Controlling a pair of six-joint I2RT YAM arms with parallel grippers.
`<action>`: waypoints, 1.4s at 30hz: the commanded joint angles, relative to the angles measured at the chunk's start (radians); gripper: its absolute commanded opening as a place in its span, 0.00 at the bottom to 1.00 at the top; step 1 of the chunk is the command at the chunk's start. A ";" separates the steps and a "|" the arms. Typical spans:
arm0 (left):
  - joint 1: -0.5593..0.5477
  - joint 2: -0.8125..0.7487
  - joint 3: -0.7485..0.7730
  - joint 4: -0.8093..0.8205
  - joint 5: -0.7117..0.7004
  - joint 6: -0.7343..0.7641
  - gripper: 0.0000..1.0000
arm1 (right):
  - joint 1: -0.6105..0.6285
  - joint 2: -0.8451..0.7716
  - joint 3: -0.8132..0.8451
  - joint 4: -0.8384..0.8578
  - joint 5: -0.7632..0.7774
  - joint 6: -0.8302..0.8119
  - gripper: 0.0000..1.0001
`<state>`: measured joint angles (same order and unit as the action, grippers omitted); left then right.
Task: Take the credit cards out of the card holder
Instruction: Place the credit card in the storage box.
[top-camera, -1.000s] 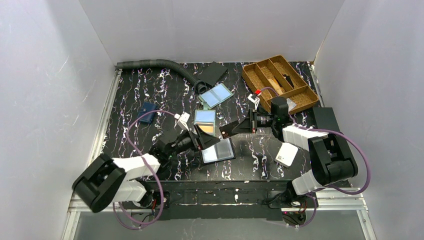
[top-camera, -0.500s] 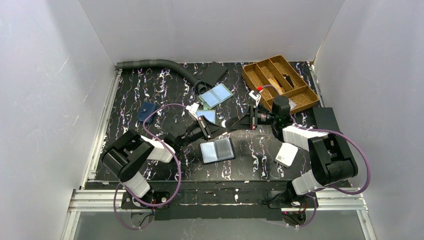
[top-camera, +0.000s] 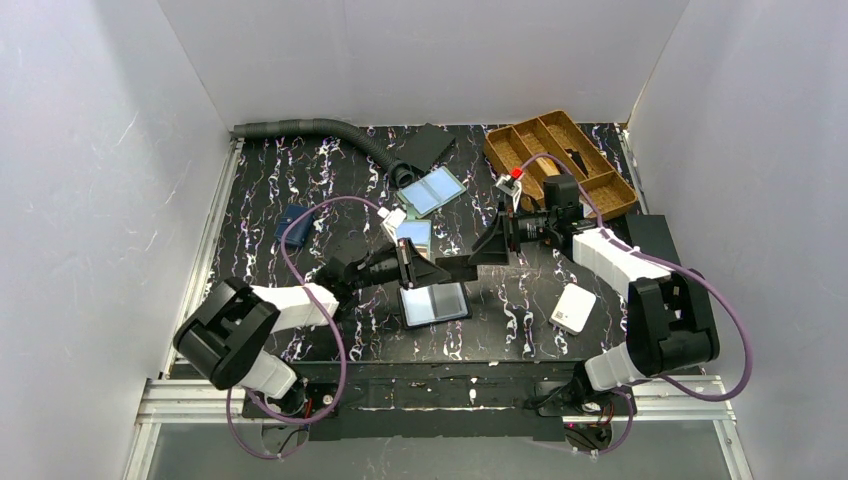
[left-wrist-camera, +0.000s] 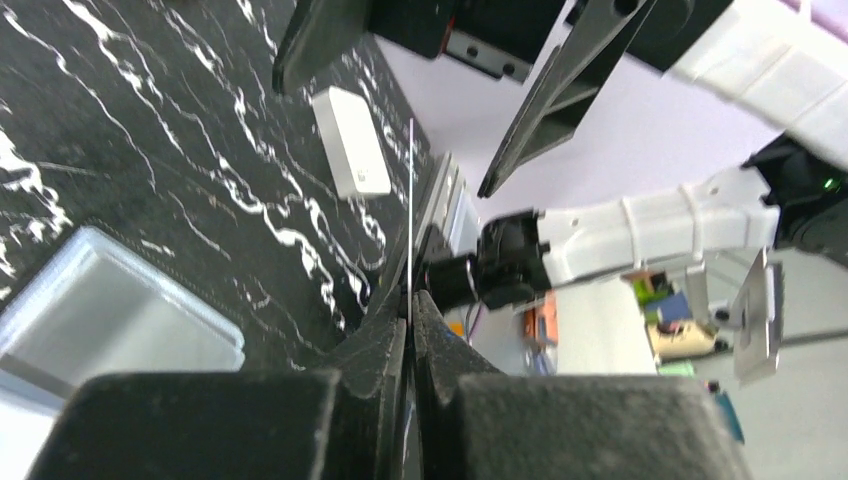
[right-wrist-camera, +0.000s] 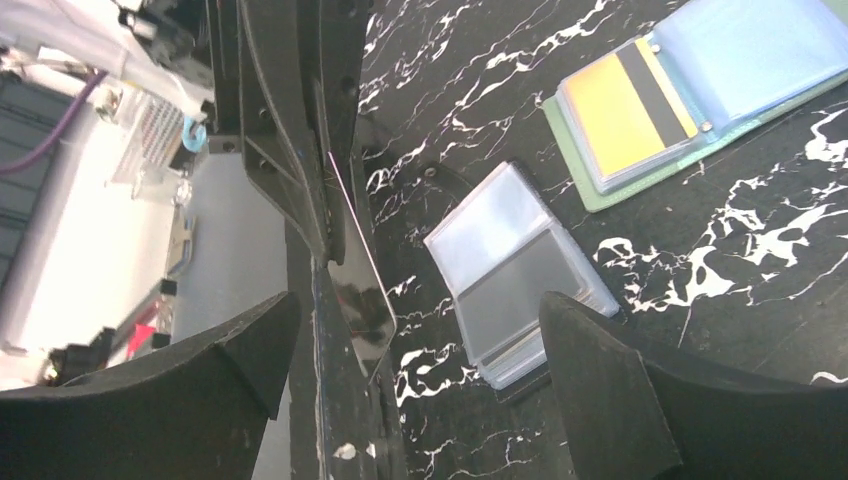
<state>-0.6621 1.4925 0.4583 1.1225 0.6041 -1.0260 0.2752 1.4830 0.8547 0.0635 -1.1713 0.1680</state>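
The grey-green card holder (right-wrist-camera: 572, 190) lies open on the black mat, an orange card (right-wrist-camera: 620, 110) in one clear pocket and the other pale blue and empty. From above only its blue pocket (top-camera: 412, 232) shows beside my left arm. My left gripper (top-camera: 438, 268) (left-wrist-camera: 410, 295) is shut on a thin black-grey credit card (right-wrist-camera: 362, 295) (left-wrist-camera: 411, 200), held on edge above the mat. My right gripper (top-camera: 492, 243) (right-wrist-camera: 418, 305) stands open just beyond the card, one finger on each side, touching nothing.
A clear bifold (top-camera: 435, 303) lies just below the held card. A pale blue bifold (top-camera: 432, 190) and a grey hose (top-camera: 310, 130) sit behind, a navy wallet (top-camera: 292, 222) to the left, a white box (top-camera: 573, 308) to the right, and a wooden tray (top-camera: 560, 160) at back right.
My left gripper swung in and shut on the black-grey card that the right gripper was holding. The right gripper opened, let it go and drew back a little.
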 joint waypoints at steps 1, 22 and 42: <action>0.005 -0.095 0.079 -0.344 0.191 0.231 0.00 | 0.006 -0.070 0.026 -0.234 -0.061 -0.273 0.98; 0.021 -0.093 0.190 -0.501 0.255 0.315 0.00 | 0.096 -0.027 0.038 -0.252 -0.141 -0.259 0.52; 0.197 -0.434 0.028 -0.609 0.073 0.252 0.80 | -0.150 -0.093 0.111 -0.384 0.087 -0.416 0.01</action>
<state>-0.4973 1.2320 0.5327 0.5655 0.7547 -0.7834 0.2237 1.4456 0.8833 -0.2653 -1.2537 -0.1684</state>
